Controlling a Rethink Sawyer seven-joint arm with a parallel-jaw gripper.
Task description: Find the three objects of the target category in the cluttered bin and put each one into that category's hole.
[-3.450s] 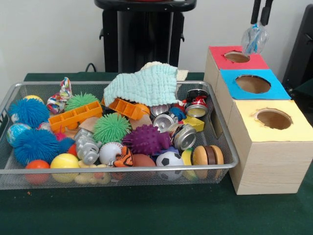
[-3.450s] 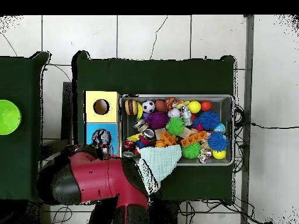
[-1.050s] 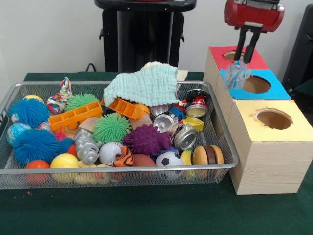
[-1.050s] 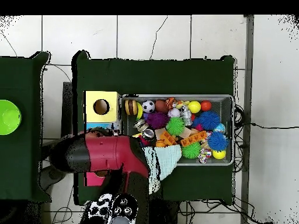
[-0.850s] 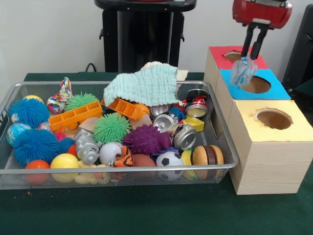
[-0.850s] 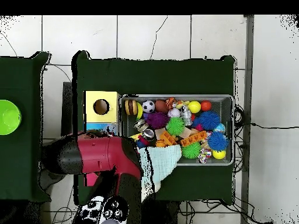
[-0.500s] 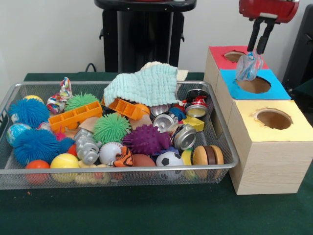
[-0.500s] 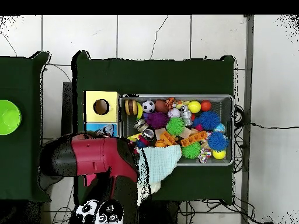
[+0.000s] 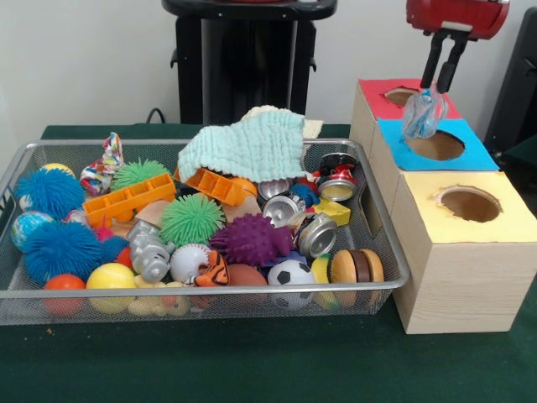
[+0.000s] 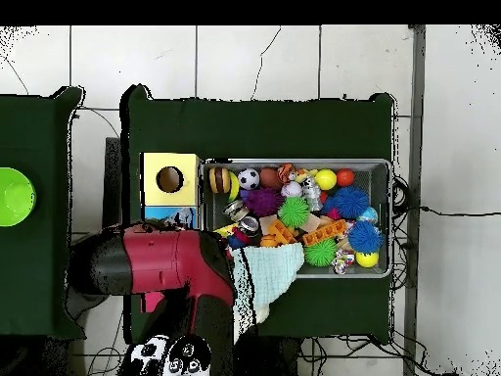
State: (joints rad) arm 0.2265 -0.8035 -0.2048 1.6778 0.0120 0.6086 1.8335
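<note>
In the front view my gripper (image 9: 438, 86) hangs from the red arm at the top right, shut on a small clear plastic bottle (image 9: 424, 114). The bottle hangs just above the far left rim of the blue-surround hole (image 9: 434, 144), tilted. The wire mesh bin (image 9: 252, 298) fills the left and middle, packed with toys. No other clear bottle shows in it. In the overhead view the red arm (image 10: 161, 262) covers the blue box and the gripper.
The red-surround hole (image 9: 404, 96) lies behind the blue one, the yellow-surround hole (image 9: 470, 203) in front. A pale green cloth (image 9: 247, 147) drapes over the bin's back. Silver cans (image 9: 317, 234), spiky balls (image 9: 250, 239) and orange toys (image 9: 128, 200) crowd the bin.
The gripper came down with the bottle to just over the blue hole, then shifted slightly; the bottle stays held.
</note>
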